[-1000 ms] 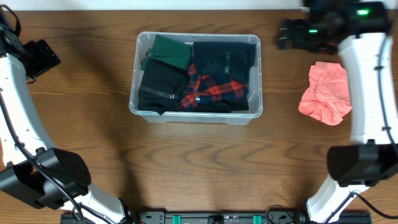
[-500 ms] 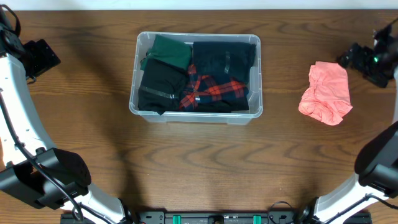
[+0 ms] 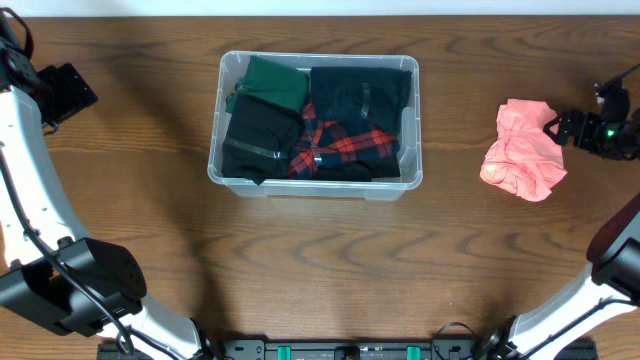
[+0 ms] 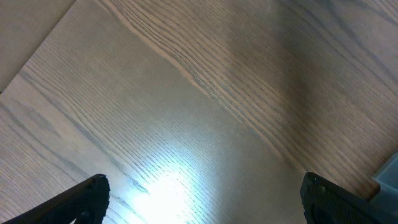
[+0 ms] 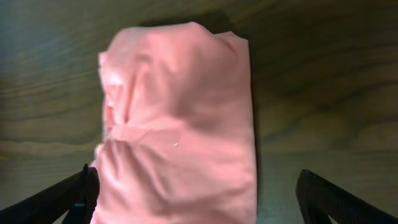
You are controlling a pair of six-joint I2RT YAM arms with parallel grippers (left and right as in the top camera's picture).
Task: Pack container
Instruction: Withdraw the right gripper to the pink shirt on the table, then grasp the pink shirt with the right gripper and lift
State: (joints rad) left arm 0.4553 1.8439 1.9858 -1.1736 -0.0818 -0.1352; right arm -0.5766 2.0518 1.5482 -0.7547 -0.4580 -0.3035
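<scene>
The clear plastic container (image 3: pixel 214 150) sits at the table's back middle. It holds a green garment (image 3: pixel 275 82), dark folded clothes (image 3: pixel 258 140) and a red plaid garment (image 3: pixel 335 145). A pink folded garment (image 3: pixel 524 150) lies on the table at the right; it shows in the middle of the right wrist view (image 5: pixel 180 118). My right gripper (image 3: pixel 568 127) is open just right of the pink garment, its fingers (image 5: pixel 198 199) spread wide over the garment. My left gripper (image 3: pixel 68 92) is at the far left, open over bare wood (image 4: pixel 202 199).
The wooden table (image 3: pixel 320 260) extends in front of the container. A corner of the container shows at the lower right of the left wrist view (image 4: pixel 390 174).
My right arm has swung from the back of the table, right and forward, down to the pink garment's right side. The left arm and the container have not moved.
</scene>
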